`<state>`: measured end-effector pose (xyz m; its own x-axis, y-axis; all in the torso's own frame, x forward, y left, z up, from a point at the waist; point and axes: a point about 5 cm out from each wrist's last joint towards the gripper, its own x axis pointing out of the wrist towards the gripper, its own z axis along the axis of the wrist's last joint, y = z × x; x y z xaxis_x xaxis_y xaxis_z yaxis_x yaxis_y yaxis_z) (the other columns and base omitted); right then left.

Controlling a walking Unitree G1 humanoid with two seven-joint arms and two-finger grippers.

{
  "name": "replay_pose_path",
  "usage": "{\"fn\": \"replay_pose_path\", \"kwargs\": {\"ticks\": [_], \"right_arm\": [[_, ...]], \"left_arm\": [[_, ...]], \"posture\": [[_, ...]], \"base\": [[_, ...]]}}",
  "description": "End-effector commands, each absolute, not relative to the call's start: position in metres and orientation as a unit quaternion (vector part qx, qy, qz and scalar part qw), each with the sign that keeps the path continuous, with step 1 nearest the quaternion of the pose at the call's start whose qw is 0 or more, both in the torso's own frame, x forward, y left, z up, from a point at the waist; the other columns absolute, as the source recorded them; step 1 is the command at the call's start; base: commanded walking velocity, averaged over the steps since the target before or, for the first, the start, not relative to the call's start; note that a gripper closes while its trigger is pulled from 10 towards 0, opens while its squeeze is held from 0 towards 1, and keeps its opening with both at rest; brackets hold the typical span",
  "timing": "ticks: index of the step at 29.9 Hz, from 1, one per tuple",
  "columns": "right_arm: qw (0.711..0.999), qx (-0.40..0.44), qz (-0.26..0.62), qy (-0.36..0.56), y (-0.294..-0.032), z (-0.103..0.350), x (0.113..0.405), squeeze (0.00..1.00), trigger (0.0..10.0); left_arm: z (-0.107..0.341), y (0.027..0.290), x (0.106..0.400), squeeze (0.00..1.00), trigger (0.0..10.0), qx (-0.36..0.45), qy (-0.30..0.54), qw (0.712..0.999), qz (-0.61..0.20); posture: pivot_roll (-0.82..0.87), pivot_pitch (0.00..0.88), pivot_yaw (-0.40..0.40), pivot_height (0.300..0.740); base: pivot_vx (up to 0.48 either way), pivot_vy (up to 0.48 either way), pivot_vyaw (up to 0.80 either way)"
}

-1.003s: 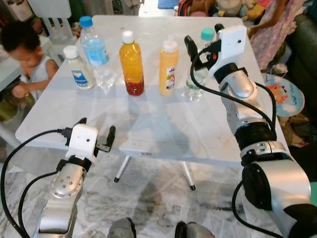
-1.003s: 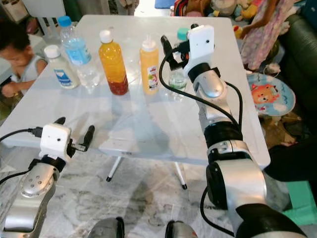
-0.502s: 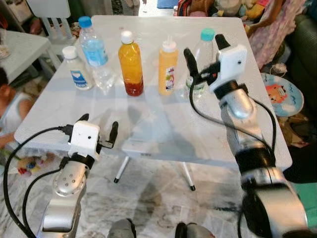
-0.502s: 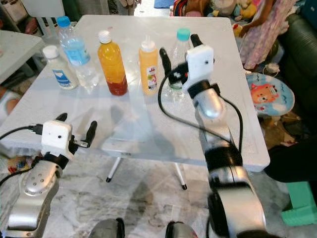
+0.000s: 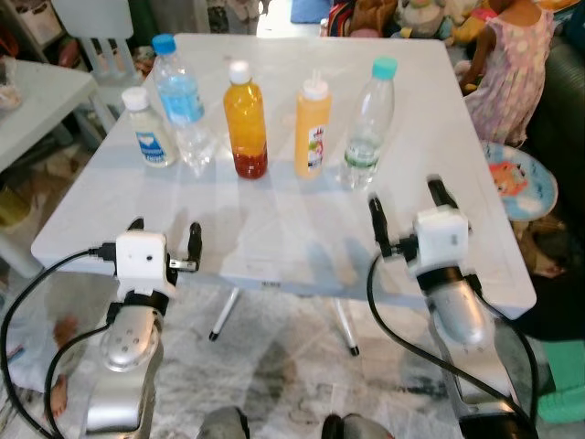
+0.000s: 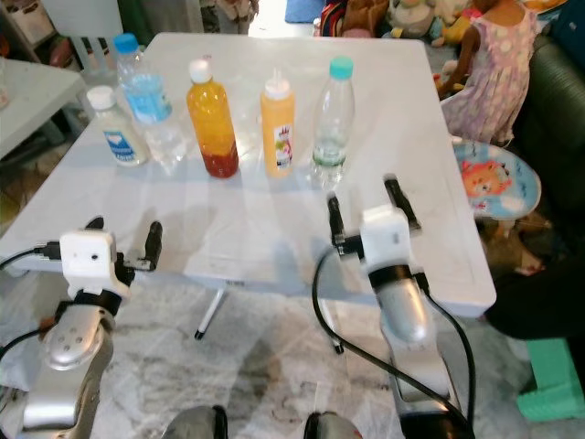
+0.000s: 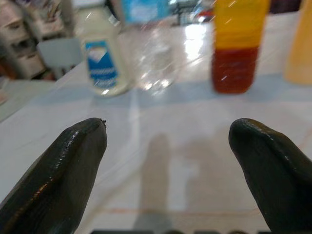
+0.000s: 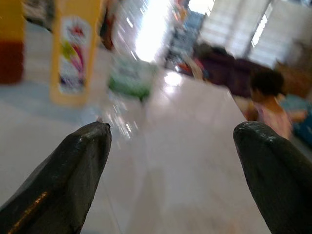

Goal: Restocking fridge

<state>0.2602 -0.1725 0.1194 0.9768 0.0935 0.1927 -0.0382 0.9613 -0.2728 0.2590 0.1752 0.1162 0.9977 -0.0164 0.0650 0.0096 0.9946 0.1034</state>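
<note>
While five bottles line the table, both grippers, left and right, hold fingers spread, empty.

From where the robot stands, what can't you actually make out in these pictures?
- Label print on the yellow squeeze bottle: too small in the eye views, blurred in the right wrist view.
- Clear bottle with the teal cap: a blur in the right wrist view.
- Small white bottle: label text out of focus, top cut off, left wrist view.
</note>
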Motion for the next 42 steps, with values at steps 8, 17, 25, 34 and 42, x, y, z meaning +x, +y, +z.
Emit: {"fn": "replay_pose_path", "kwargs": {"ticks": [8, 17, 25, 34, 42], "right_arm": [[0.992, -0.097, -0.014, -0.08, -0.182, 0.118, 0.259, 0.0, 10.0], [0.991, -0.102, -0.005, -0.088, -0.182, 0.12, 0.266, 0.0, 10.0], [0.99, -0.103, -0.018, -0.099, -0.188, 0.129, 0.27, 0.0, 10.0], [0.991, -0.098, -0.004, -0.096, -0.184, 0.126, 0.27, 0.0, 10.0], [0.991, -0.096, 0.002, -0.089, -0.181, 0.123, 0.269, 0.0, 10.0]], "left_arm": [[0.103, 0.16, 0.264, 0.0, 10.0, 0.027, -0.028, 0.998, -0.041], [0.106, 0.16, 0.274, 0.0, 10.0, 0.027, -0.041, 0.998, -0.047], [0.107, 0.156, 0.276, 0.0, 10.0, 0.015, -0.05, 0.997, -0.064], [0.106, 0.15, 0.277, 0.0, 10.0, 0.009, -0.052, 0.995, -0.08], [0.105, 0.145, 0.274, 0.0, 10.0, -0.005, -0.052, 0.994, -0.098]], "posture": [[0.02, 0.0, 0.018, 0.74], [0.01, 0.0, 0.013, 0.74], [0.0, 0.0, 0.018, 0.74], [0.0, 0.0, 0.007, 0.74], [0.0, 0.0, -0.001, 0.74]], "base": [[0.0, 0.0, 0.0], [0.205, 0.0, 0.0], [0.352, 0.0, 0.0], [0.352, 0.0, 0.0], [0.376, 0.0, 0.0]]}}
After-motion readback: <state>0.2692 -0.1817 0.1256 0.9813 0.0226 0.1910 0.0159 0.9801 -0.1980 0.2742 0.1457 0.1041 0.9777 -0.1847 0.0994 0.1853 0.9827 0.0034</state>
